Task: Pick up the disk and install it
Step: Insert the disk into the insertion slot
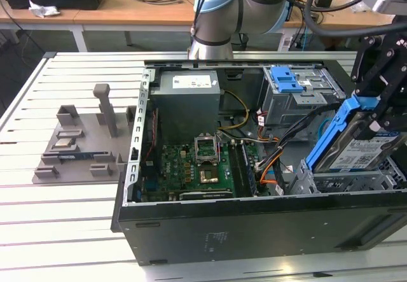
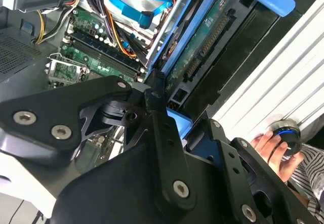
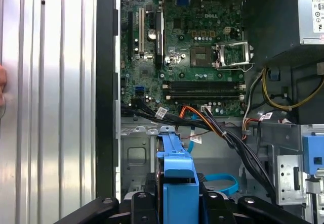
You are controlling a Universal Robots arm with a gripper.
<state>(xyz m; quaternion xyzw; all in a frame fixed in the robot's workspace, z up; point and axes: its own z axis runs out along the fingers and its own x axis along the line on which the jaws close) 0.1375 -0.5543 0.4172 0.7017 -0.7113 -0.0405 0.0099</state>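
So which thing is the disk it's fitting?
Find the open computer case, then its end at the exterior view's right, where the black claw hangs. The disk is the tilted silver slab in that claw, with a white-and-blue label and bright blue frame; the blue latch nearby carries no drive.

Exterior view looks down from high n a bit back into the open PC case (image 1: pixel 254 225). Both wrist views r way closer, pointing into the case interior. All 3 share the motherboard (image 1: pixel 191 167).
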